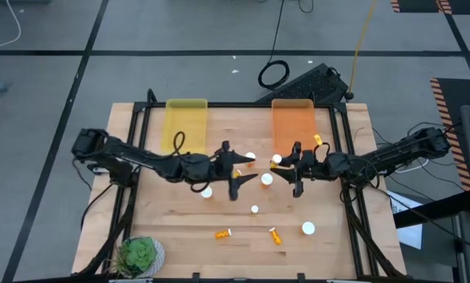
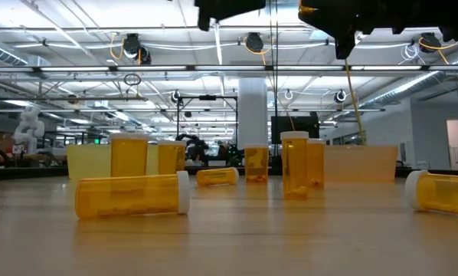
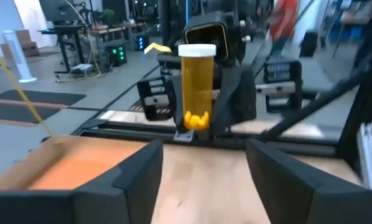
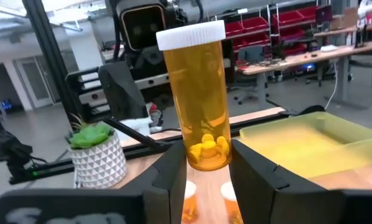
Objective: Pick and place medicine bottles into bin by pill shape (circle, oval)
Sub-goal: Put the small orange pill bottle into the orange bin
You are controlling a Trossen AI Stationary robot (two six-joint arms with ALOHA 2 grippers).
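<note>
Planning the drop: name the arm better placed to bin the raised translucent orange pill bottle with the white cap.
Right. The right gripper is shut on the orange white-capped bottle; the left gripper is open and empty.

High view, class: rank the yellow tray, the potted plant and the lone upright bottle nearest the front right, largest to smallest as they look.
1. yellow tray
2. potted plant
3. upright bottle, only its white cap showing

The straight-down camera makes this ranking fairly safe.
</note>
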